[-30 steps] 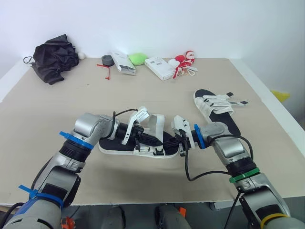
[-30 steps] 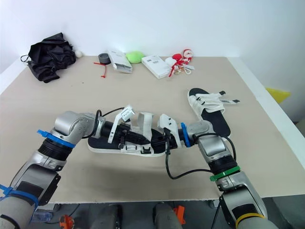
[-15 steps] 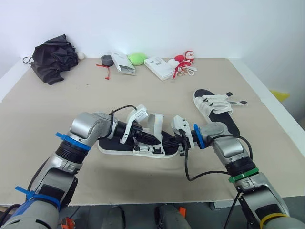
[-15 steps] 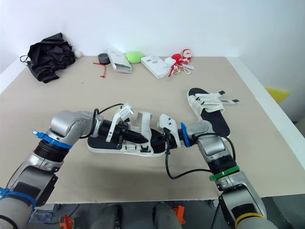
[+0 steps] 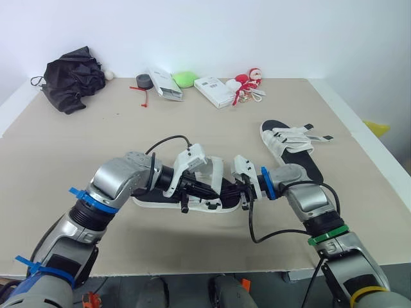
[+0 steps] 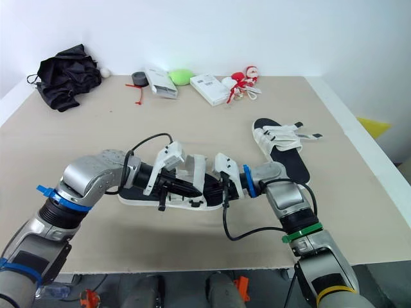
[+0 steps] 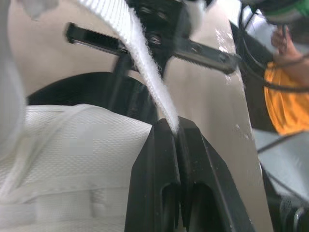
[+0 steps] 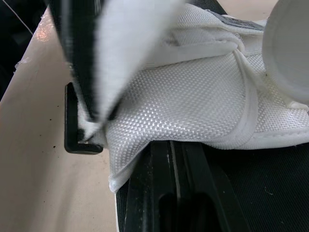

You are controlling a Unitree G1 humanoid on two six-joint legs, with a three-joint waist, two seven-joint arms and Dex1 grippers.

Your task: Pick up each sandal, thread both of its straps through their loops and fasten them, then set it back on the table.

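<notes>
A sandal [image 5: 157, 199] with a black sole and white straps lies mid-table between my two arms. My left gripper [image 5: 207, 190] is over its middle, shut on a white strap [image 7: 147, 77] that runs up and away from the fingertips [image 7: 164, 145]. From the other side, my right gripper [image 5: 232, 192] is shut on the sandal's edge, where the white woven upper [image 8: 193, 101] meets the sole. The two grippers nearly touch. A second sandal [image 5: 292, 144] lies flat to the far right, its straps lying across it.
Along the far edge lie a black bag [image 5: 74, 80], a tape roll [image 5: 143, 80], two white boxes [image 5: 166, 83] [image 5: 215, 91], a green object [image 5: 186, 79] and red-and-white toys [image 5: 249, 83]. The table's right edge [image 5: 359, 128] runs close behind the second sandal.
My left wrist has rolled and its gripper has slid a little toward the right gripper, carrying the strap with it. The right arm and both sandals have stayed put.
</notes>
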